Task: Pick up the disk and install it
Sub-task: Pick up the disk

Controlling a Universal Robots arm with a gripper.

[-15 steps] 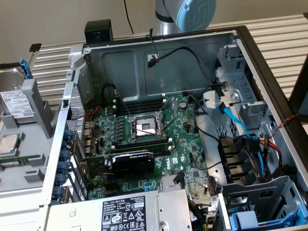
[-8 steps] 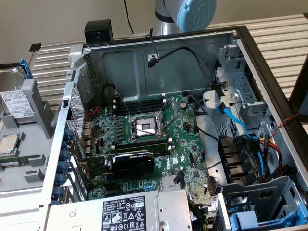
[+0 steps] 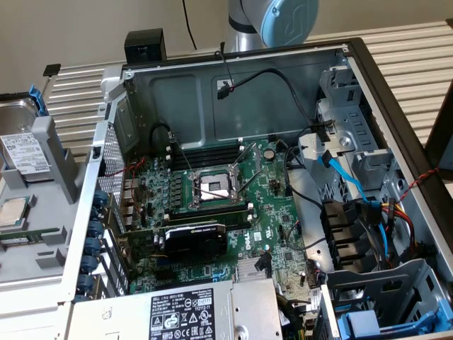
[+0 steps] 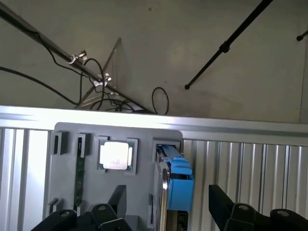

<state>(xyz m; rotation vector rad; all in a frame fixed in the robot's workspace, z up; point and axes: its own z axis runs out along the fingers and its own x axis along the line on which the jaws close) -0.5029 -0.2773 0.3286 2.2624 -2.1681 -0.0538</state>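
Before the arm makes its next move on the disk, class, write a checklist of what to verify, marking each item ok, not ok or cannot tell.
1. Gripper open: ok.
2. Disk standing on edge in the grey holder: ok.
3. Disk lined up between the fingers, neither touching it: ok.
4. Processor chip in its own slot, apart from the disk: ok.
5. Disk held: not ok.
6. Free drive bay in the computer case: cannot tell.

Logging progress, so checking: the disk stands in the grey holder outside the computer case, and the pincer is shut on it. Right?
Not quite. The pincer is open: the wrist view shows its fingers apart on either side of the disk. The disk does stand in the grey holder outside the computer case.
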